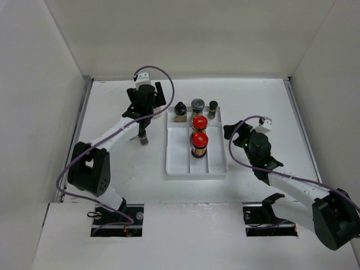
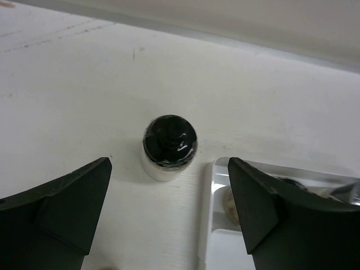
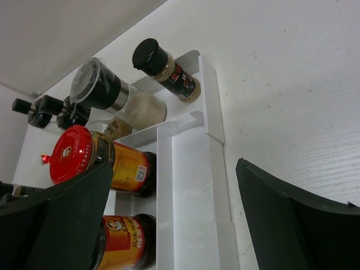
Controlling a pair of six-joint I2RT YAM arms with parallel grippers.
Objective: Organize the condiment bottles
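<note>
The white tray (image 1: 216,164) holds two amber red-capped bottles (image 1: 199,122) (image 1: 199,140) in its middle lane. At its far end stand a black-capped jar (image 1: 180,111), the grey-lidded jar (image 1: 197,104) and a small black-capped jar (image 1: 213,107). My left gripper (image 1: 151,102) is open and empty, hovering over a white jar with a black cap (image 2: 169,145) just left of the tray's corner (image 2: 209,174). Another small dark jar (image 1: 143,138) stands under my left arm. My right gripper (image 1: 233,132) is open and empty at the tray's right side, just outside its empty right lane (image 3: 194,185).
In the right wrist view the red-capped bottles (image 3: 95,160) (image 3: 121,242), the grey-lidded jar (image 3: 107,90) and a black-capped jar (image 3: 163,67) show, with more small black caps (image 3: 42,109) behind. White walls enclose the table on three sides.
</note>
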